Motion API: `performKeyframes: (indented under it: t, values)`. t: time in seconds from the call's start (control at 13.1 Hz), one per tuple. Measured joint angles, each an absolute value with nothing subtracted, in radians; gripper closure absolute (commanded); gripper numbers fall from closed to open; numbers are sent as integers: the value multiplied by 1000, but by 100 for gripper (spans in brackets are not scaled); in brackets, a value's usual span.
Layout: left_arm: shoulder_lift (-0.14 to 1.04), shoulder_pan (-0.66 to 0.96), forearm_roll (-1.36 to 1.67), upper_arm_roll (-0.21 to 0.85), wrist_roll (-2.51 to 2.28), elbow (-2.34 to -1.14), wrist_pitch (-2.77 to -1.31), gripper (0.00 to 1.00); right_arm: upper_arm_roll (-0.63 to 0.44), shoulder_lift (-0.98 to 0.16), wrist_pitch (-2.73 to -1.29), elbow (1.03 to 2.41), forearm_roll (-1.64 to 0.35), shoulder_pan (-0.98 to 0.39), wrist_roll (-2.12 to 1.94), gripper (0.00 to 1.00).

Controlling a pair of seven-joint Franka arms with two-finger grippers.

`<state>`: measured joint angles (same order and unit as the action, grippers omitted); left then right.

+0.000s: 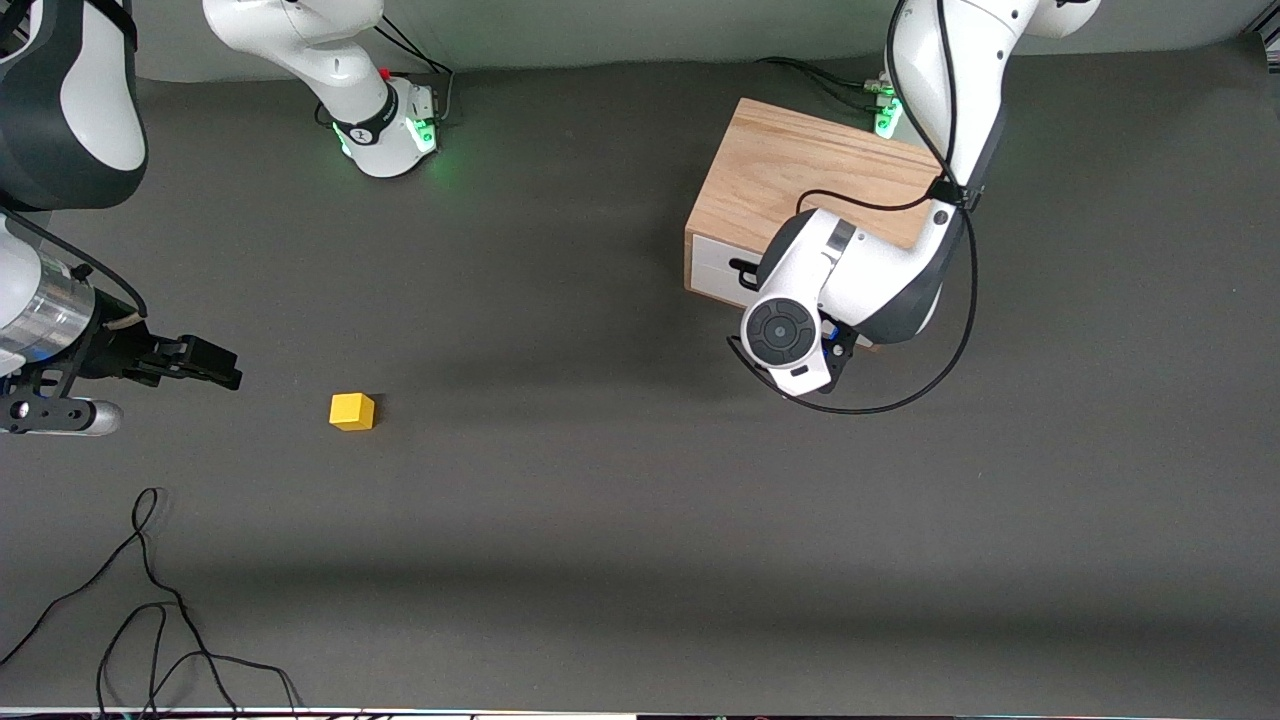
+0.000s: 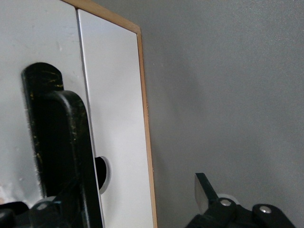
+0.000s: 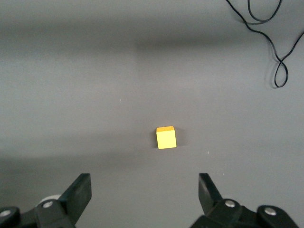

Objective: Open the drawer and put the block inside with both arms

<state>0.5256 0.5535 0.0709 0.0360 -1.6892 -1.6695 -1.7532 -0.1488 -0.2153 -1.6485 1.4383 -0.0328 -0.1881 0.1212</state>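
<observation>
Grey worktop (image 1: 620, 520) carried the block (image 1: 352, 411) toward the right arm's end, well apart from the drawers (image 1: 715, 268), which were shut in their oak box (image 1: 800, 175). The left pincer (image 2: 142, 199) was spread at the handle (image 2: 54, 142); the right pincer (image 3: 145, 192) was spread above the worktop near the block.

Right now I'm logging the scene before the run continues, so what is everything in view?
Wooden box: one, light oak, at the left arm's end of the table.
Drawers: two, white fronts, one black handle, shut.
Block: one, yellow, on the table toward the right arm's end, nearer the front camera than the box.
Loose cable: one, black, on the table near the front camera.
Table: one, dark grey.
Left gripper: black, at the drawer handle.
Right gripper: black, open, over the table beside the block.
</observation>
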Motion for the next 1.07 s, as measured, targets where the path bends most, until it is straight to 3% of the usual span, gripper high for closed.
performKeyframes:
  t: [1.07]
  values:
    - [521, 553, 71, 33, -1689, -1668, -1887, 0, -149, -215, -1649, 1438, -33, -189, 121, 0]
